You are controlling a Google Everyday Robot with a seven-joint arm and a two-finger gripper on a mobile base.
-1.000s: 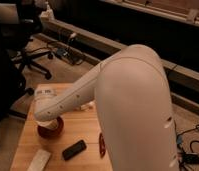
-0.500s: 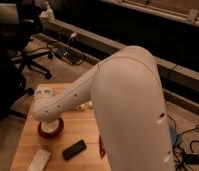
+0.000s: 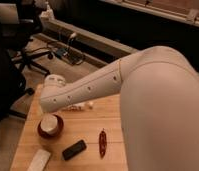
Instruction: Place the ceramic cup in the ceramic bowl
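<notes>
The dark red-brown ceramic bowl (image 3: 43, 131) stands on the wooden table (image 3: 88, 125) at the left. The cream-white ceramic cup (image 3: 51, 124) sits inside it, upright. My white arm reaches in from the right, and its wrist end (image 3: 53, 92) hangs just above the bowl. The gripper itself is hidden behind that wrist end, so it does not show.
A red chili pepper (image 3: 102, 142), a black flat device (image 3: 74, 149) and a white flat object (image 3: 39, 160) lie near the table's front. Small white blocks (image 3: 78, 106) lie under the arm. Office chairs (image 3: 23, 60) and floor cables stand to the left.
The arm's wrist end has lifted slightly above the bowl, so more of the cup shows. The cup and bowl have not moved.
</notes>
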